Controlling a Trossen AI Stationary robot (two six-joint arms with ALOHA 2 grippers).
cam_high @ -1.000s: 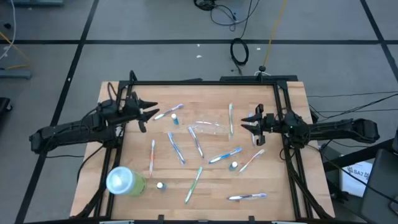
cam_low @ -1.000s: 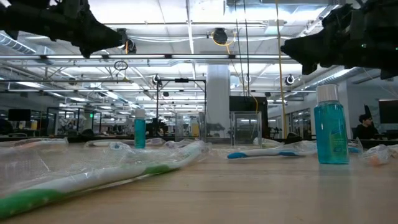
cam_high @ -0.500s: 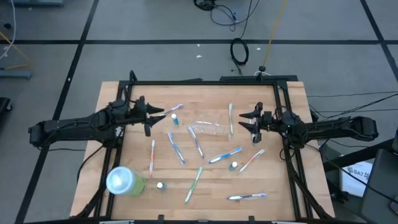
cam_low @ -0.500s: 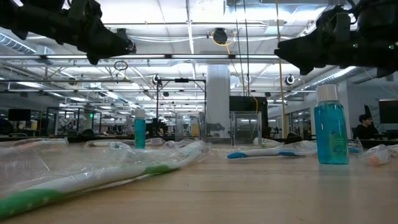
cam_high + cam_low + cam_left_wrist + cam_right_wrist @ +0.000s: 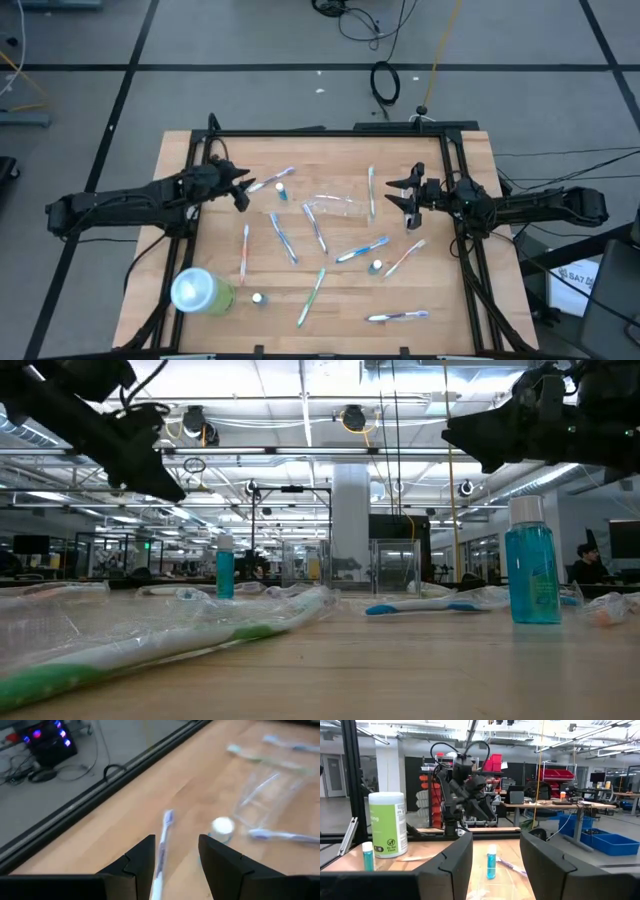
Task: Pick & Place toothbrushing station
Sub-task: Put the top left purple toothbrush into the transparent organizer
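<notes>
High view: clear cup [image 5: 337, 206] lying amid scattered toothbrushes [image 5: 284, 238]

Lime-green wipes canister [image 5: 200, 292] on wooden table [image 5: 450, 300]

Bright overhead ceiling lights; left wrist view blurred, shadows faint.

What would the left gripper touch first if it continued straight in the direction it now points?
Probably the blue-and-white toothbrush: the open left gripper is aimed down along it, with nothing between. A white-capped tube stands just beside that line.
</notes>
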